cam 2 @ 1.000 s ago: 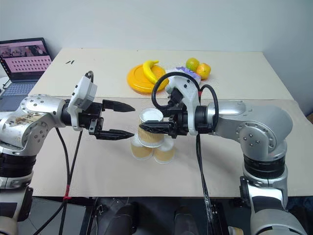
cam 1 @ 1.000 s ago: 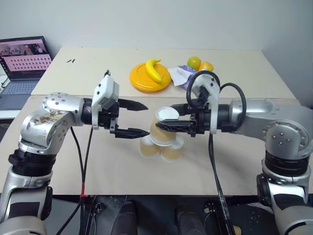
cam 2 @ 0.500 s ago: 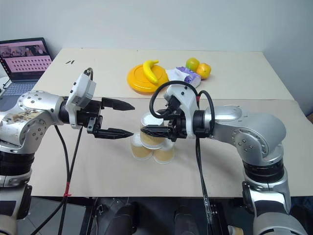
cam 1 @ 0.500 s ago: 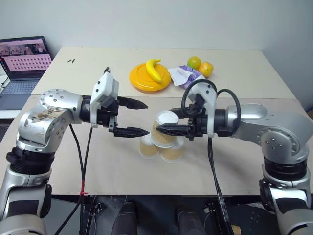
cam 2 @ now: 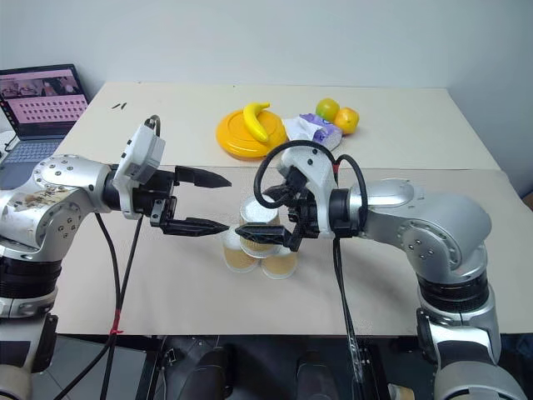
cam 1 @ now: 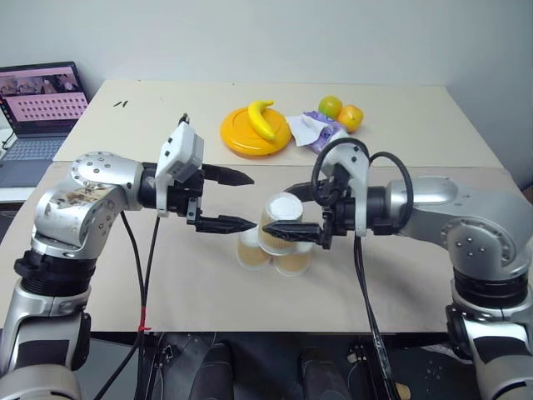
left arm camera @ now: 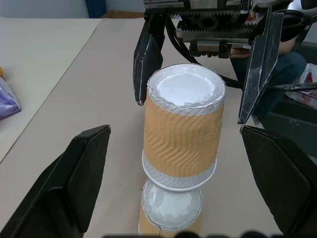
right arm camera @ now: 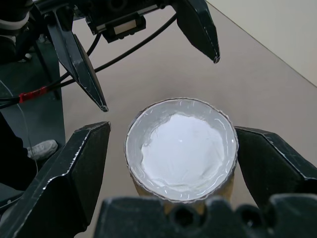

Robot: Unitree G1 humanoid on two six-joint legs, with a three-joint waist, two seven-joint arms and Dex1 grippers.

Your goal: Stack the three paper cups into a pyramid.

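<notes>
Three paper cups stand upside down as a pyramid on the tan table near its front. The top cup (cam 1: pixel 280 218) rests across the two lower cups (cam 1: pixel 252 250) (cam 1: pixel 292 261). My right gripper (cam 1: pixel 281 213) is open around the top cup (right arm camera: pixel 181 145), its fingers (right arm camera: pixel 74 173) a little clear of the cup's sides. My left gripper (cam 1: pixel 251 201) is open and hangs just left of the stack, level with the top cup (left arm camera: pixel 181 130), holding nothing. One lower cup (left arm camera: pixel 171 208) shows under it.
A yellow plate (cam 1: pixel 241 140) with a banana (cam 1: pixel 262 118) lies behind the stack. A crumpled white and purple wrapper (cam 1: pixel 312 129) and two round fruits (cam 1: pixel 341 112) lie right of it. A laptop (cam 1: pixel 37 104) stands at the far left.
My right gripper has opened and let go of the top cup, which now sits lower on the two lower cups. The left gripper has stayed in place and open.
</notes>
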